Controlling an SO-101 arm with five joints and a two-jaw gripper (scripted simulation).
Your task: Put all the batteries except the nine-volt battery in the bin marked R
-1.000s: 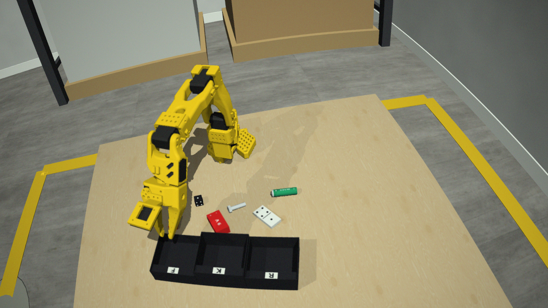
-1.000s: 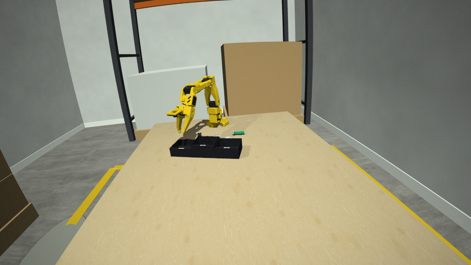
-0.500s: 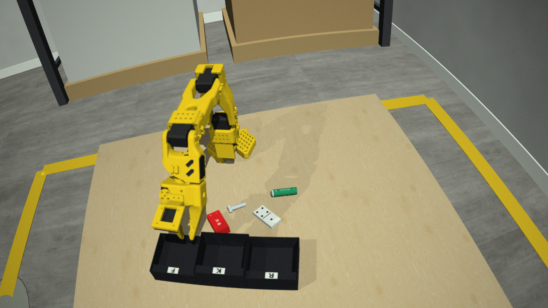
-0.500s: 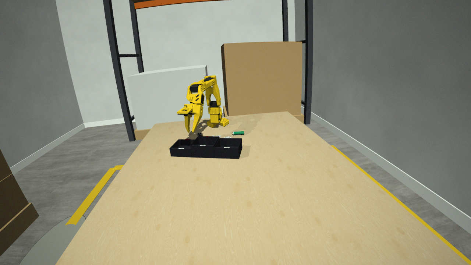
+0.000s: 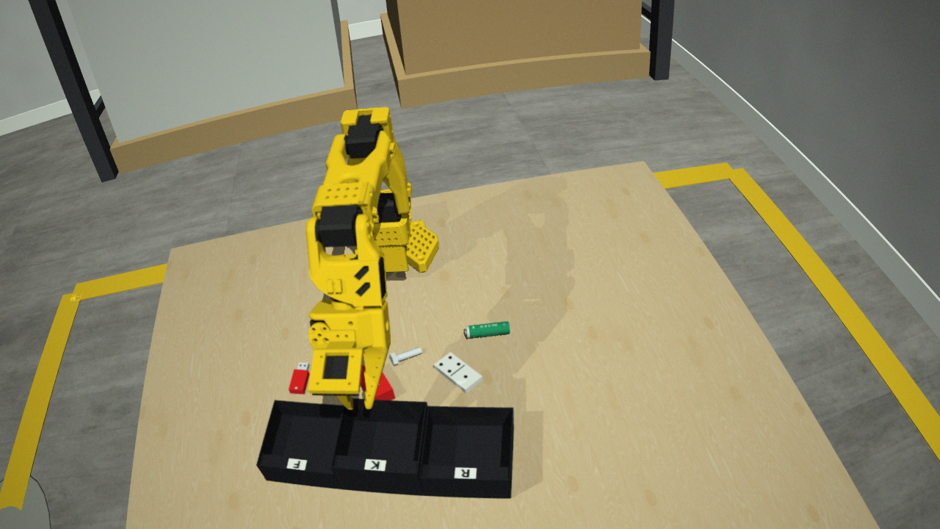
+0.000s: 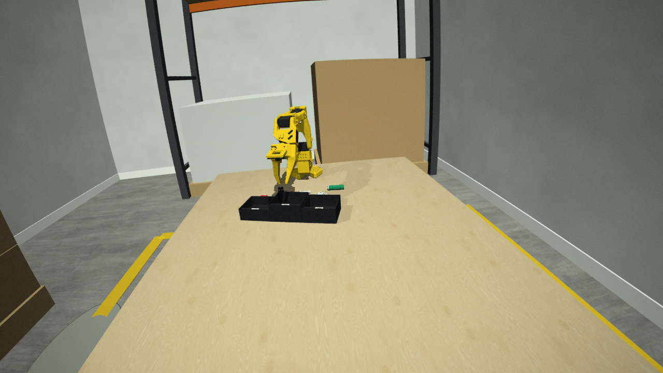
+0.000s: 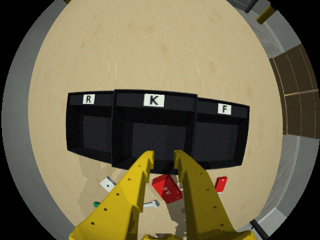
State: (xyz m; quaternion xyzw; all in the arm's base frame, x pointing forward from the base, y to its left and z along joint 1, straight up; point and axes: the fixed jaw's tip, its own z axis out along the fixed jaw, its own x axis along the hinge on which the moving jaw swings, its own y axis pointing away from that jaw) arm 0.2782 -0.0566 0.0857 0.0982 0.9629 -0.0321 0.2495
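A green cylindrical battery (image 5: 486, 329) lies on the table behind the bins, and it also shows in the exterior view (image 6: 335, 186) and the wrist view (image 7: 96, 204). A red nine-volt battery (image 7: 167, 188) lies just behind bin K, partly hidden by my arm in the top view (image 5: 385, 390). Bin R (image 5: 468, 447) is the right one of three joined black bins and is empty. My gripper (image 5: 355, 402) is open and empty, pointing down over the back wall of bin K (image 5: 381, 441), far left of the green battery.
Bin F (image 5: 299, 439) is at the left end and is empty. A red USB stick (image 5: 299, 378), a grey bolt (image 5: 405, 355) and a white domino (image 5: 457, 371) lie behind the bins. A black die (image 6: 280, 189) sits under my arm.
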